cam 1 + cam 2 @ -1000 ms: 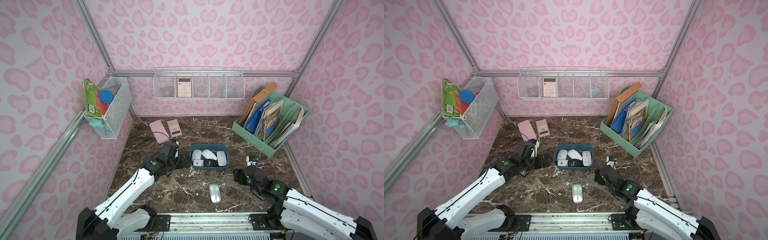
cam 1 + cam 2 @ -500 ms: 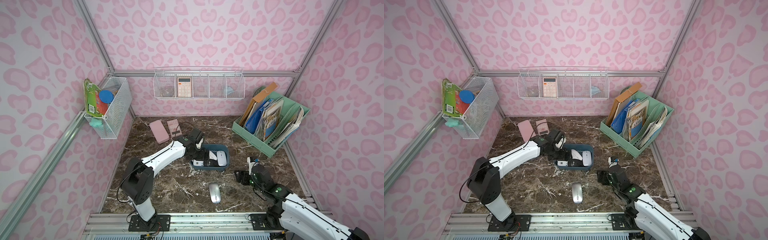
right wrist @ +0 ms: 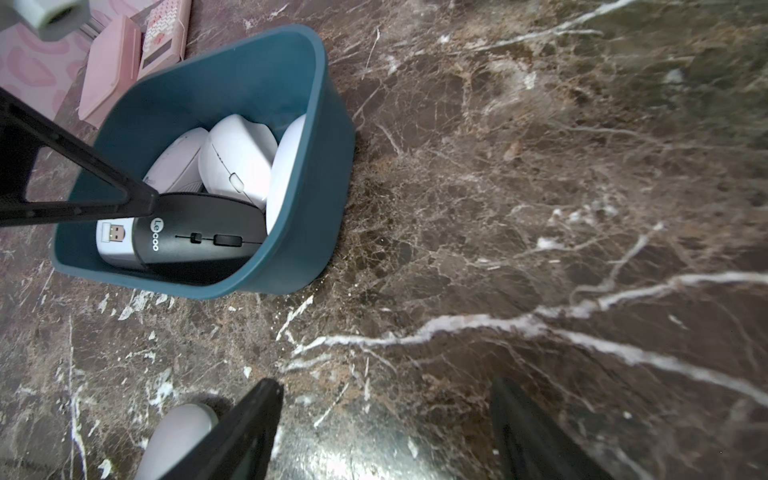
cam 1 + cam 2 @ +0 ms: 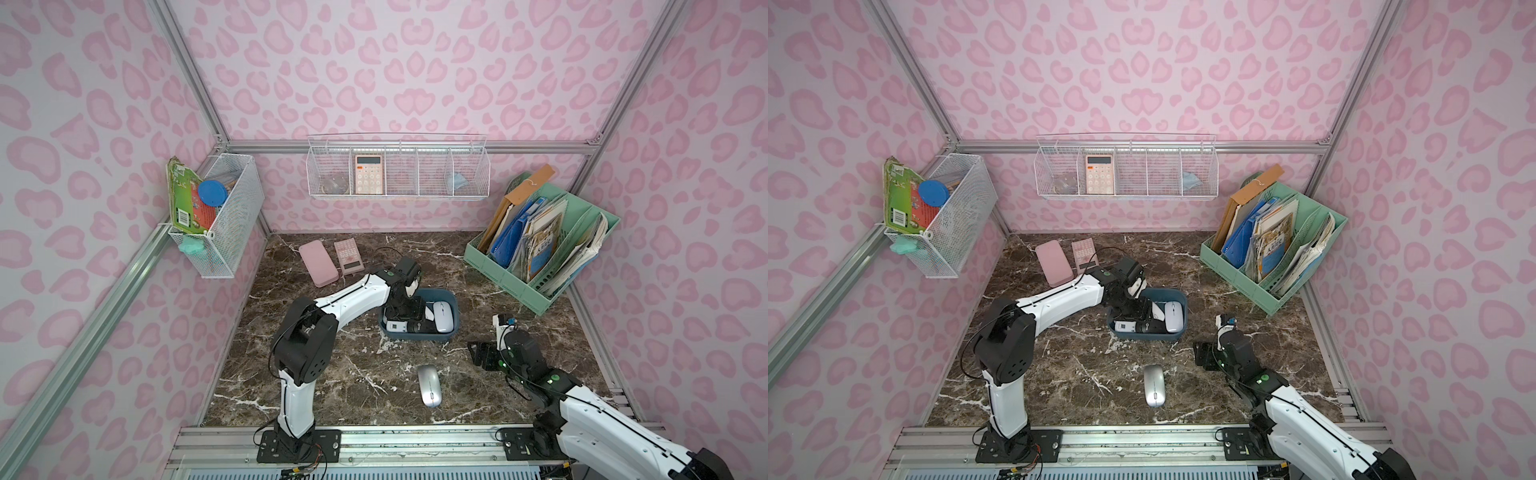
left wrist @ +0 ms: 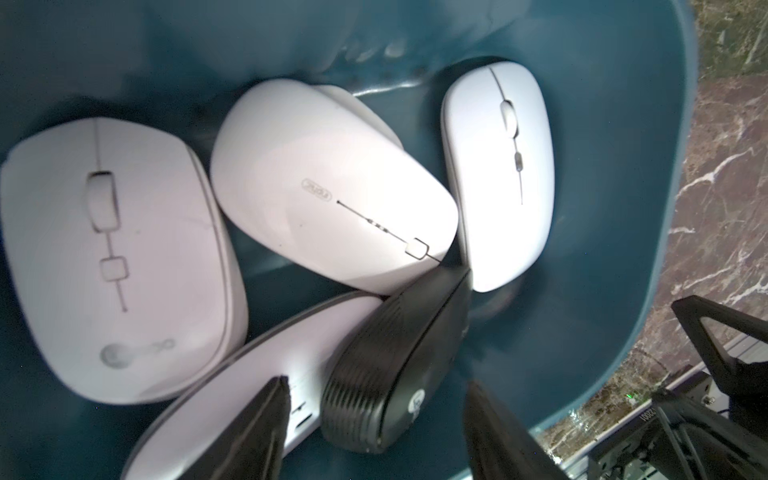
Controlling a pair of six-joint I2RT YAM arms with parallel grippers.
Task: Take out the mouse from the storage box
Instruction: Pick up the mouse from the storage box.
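The dark teal storage box [image 4: 415, 336] [image 4: 1142, 336] [image 3: 316, 187] stands mid-table and holds several mice. Four white mice lie in it, among them a slim one [image 5: 498, 166] and a rounded one [image 5: 324, 187]. A black mouse [image 5: 395, 374] [image 3: 199, 241] rests on its side against an upturned white one [image 5: 249, 374]. My left gripper [image 4: 404, 313] [image 4: 1133, 312] [image 5: 380, 419] reaches down into the box. Its jaws straddle the black mouse with a gap on each side, so it is open. My right gripper [image 4: 478, 353] [image 3: 382, 415] hangs open over bare marble, right of the box.
A silver mouse [image 4: 429, 384] [image 4: 1153, 384] lies on the table in front of the box. A pink case [image 4: 318, 264] and a pink calculator [image 4: 349, 255] lie at the back left. A mint-green file rack [image 4: 540, 249] stands at the back right. White wire baskets [image 4: 397, 170] hang on the walls.
My left arm swung from the left of the box over it and lowered into it. Its jaws narrowed around the black mouse. The right arm stayed nearly in place.
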